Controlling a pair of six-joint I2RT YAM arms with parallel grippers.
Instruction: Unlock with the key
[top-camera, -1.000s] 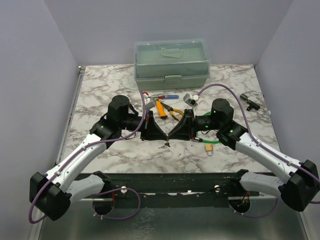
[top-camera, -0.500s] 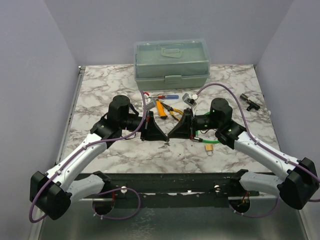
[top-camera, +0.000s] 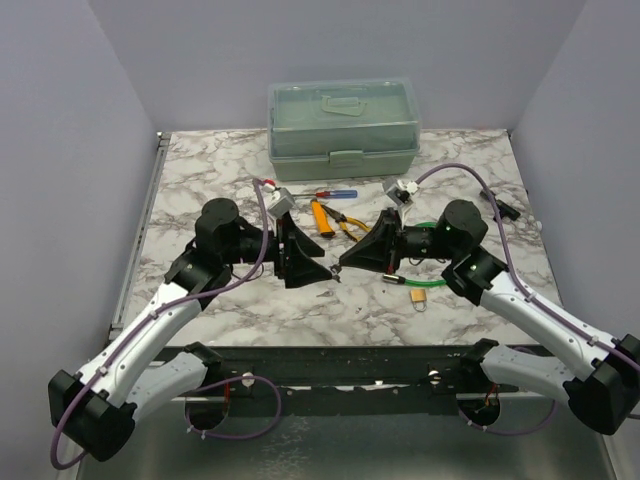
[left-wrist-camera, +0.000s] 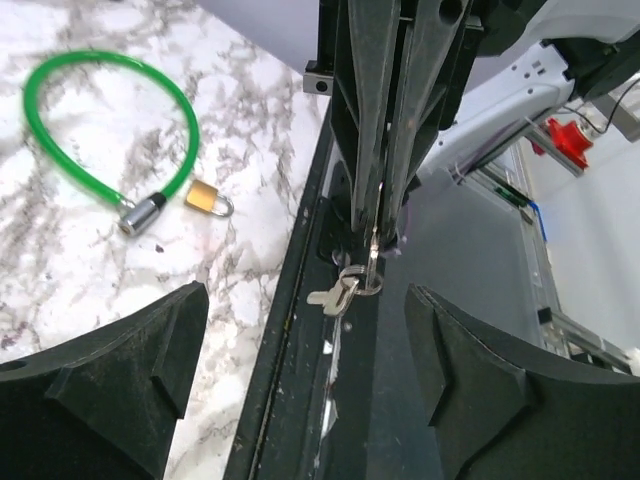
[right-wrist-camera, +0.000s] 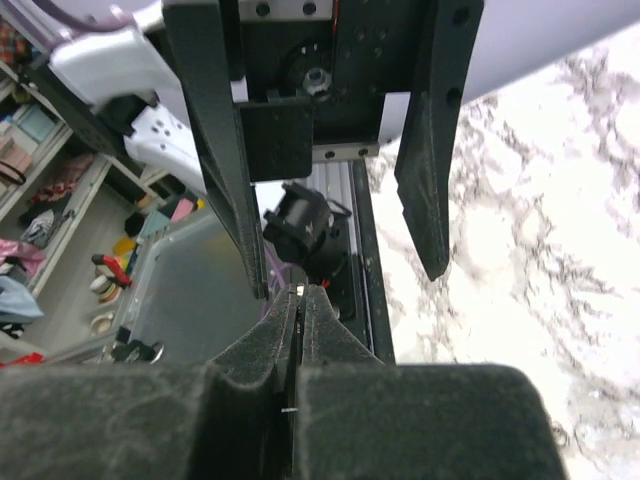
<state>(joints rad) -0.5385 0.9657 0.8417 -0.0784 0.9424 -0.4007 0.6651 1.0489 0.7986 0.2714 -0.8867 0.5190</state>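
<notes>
Now raised higher than before, right tool clamps the dangling key; left tool gapes.

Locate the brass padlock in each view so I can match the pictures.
Top external: brass padlock just right of centre.
Left wrist: brass padlock upper left, beside the green cable.
Right wrist: not in view.
Shared landmark: marble table.

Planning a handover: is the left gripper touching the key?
Apart. Left wrist view: the key hangs from the shut right gripper, with clear gaps to both open left fingers.
</notes>
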